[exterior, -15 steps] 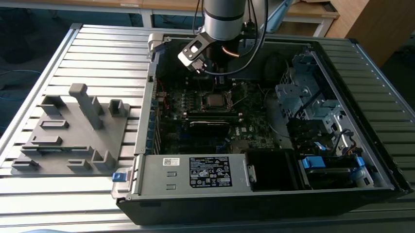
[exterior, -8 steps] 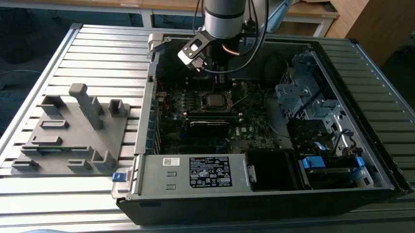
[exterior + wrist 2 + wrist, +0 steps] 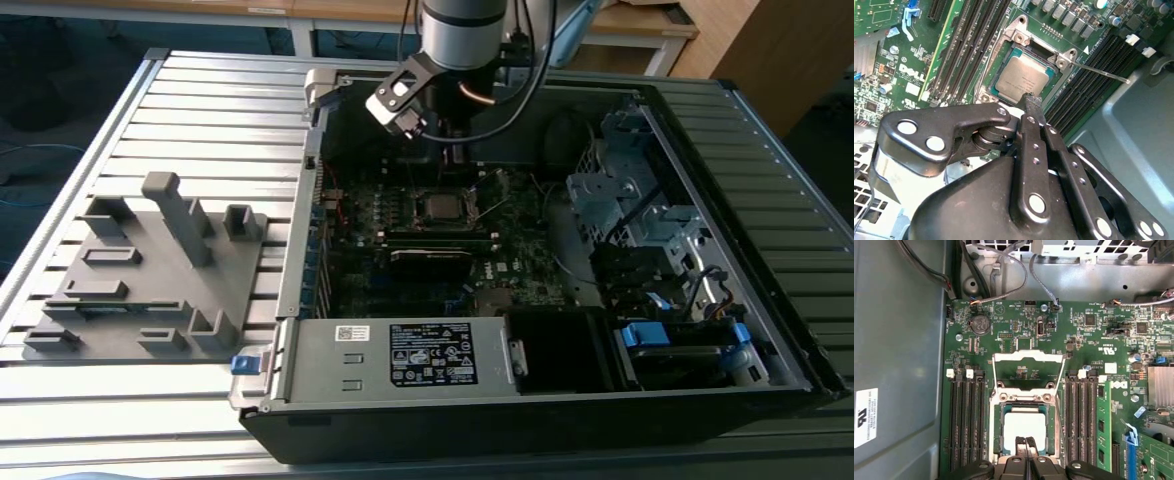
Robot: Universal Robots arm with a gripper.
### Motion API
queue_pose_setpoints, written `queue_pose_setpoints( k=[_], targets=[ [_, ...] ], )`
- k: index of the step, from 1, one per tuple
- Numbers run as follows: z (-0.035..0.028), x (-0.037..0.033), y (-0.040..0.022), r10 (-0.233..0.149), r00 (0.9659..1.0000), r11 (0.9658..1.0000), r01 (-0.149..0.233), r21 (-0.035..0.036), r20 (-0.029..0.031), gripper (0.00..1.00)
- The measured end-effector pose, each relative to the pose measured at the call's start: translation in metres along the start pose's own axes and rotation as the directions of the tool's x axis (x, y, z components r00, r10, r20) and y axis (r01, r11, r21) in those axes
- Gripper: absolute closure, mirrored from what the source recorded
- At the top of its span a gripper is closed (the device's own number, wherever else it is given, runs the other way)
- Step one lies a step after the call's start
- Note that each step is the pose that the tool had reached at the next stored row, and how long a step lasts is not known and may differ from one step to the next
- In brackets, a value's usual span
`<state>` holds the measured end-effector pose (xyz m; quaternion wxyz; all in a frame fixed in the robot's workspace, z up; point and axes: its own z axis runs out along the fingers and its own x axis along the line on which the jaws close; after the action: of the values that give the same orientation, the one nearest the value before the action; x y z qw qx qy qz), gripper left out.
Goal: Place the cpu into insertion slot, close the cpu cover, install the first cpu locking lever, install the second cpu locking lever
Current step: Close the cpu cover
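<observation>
The cpu, a flat silver-grey square, lies in the insertion slot on the green board; the second wrist view has the cpu seated inside the slot's metal rim. The cpu cover, a thin metal frame with a big window, stands swung open beyond the slot. My gripper hovers over the cpu's near edge with its black fingertips pressed together and nothing between them. A thin locking lever sticks out free beside the slot. In the exterior view my gripper hangs just behind the slot.
Long black memory slots flank the socket on both sides. The open computer case has a labelled grey power supply box at the front and drive cages on the exterior view's right. A grey fixture tray lies outside on the slatted table.
</observation>
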<state>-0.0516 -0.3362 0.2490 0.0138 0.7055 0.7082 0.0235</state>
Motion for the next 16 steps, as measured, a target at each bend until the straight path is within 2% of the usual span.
queue_pose_setpoints(
  k=[9,16],
  targets=[
    [-0.0091,0.0001,0.0005,0.0,1.0,1.0,0.0,0.0,0.0001,0.9],
    [-0.0101,0.0001,0.0012,0.0,1.0,1.0,0.0,0.0001,0.0001,0.9]
  ],
)
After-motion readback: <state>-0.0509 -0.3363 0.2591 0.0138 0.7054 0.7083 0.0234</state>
